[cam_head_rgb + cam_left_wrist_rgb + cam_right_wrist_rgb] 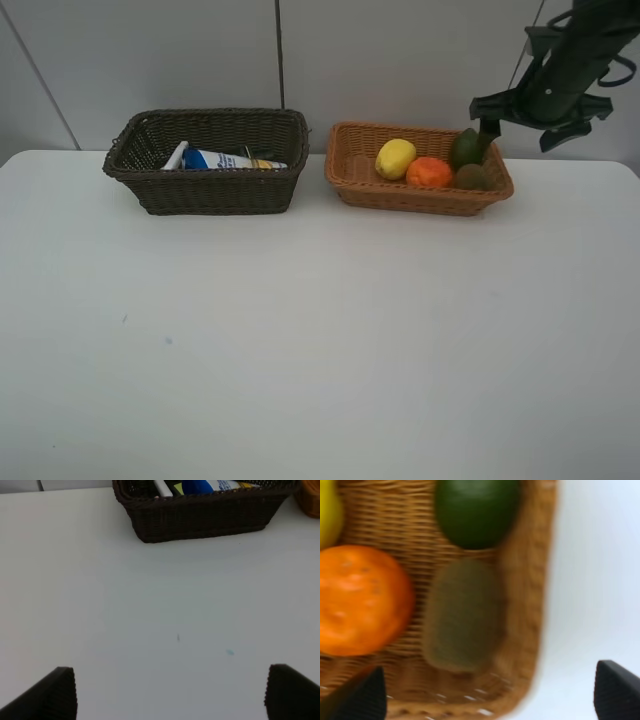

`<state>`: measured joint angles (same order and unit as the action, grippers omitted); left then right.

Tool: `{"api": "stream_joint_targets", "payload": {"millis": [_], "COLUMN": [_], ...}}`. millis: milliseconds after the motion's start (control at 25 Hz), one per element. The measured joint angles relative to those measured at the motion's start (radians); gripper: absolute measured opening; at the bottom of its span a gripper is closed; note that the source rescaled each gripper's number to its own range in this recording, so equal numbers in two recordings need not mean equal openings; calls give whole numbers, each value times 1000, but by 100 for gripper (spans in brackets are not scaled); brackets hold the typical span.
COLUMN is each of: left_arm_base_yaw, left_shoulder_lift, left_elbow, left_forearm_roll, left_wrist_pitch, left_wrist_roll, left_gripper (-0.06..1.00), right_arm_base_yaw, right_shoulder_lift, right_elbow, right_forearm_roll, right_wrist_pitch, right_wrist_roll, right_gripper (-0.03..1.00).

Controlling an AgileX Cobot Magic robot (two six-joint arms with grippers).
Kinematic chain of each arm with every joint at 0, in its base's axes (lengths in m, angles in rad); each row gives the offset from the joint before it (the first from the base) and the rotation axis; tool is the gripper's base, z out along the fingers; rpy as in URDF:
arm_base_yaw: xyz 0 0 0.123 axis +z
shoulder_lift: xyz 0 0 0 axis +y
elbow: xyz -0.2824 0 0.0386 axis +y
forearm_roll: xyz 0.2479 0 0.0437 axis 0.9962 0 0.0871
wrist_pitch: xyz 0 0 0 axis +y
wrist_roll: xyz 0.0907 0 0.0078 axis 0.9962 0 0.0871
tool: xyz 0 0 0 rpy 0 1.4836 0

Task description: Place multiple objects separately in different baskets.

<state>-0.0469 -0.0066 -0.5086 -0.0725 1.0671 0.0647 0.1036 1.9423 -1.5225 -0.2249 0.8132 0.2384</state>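
Note:
The light tan basket (350, 170) holds a lemon (395, 158), an orange (429, 172), a dark green fruit (467, 147) and a kiwi (472, 177). My right gripper (522, 128) hovers open above this basket's right end. In its wrist view the kiwi (462, 615) lies free in the basket beside the orange (362, 600), with nothing between the fingers (617, 690). The dark brown basket (205, 190) holds a white tube with a blue cap (215, 160) and other partly hidden items. My left gripper (175, 700) is open over bare table, short of the dark basket (200, 520).
Both baskets stand side by side at the back of the white table (320, 340), near the grey wall. The left arm is outside the exterior high view.

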Motion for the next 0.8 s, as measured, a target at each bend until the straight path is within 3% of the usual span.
{"api": "stream_joint_targets", "payload": {"millis": [280,800], "left_arm_base_yaw": [0,0], "left_shoulder_lift": [0,0], "left_elbow": [0,0], "left_forearm_roll": [0,0], "left_wrist_pitch": [0,0], "left_wrist_roll": [0,0], "left_gripper": [99,99], "right_arm_base_yaw": [-171,-177], "right_shoulder_lift": [-275,-1094], "right_elbow": [233,709], "right_forearm_roll": [-5,-6], "right_wrist_pitch": [8,194], "right_wrist_roll": [41,44], "right_gripper": [96,96]}}
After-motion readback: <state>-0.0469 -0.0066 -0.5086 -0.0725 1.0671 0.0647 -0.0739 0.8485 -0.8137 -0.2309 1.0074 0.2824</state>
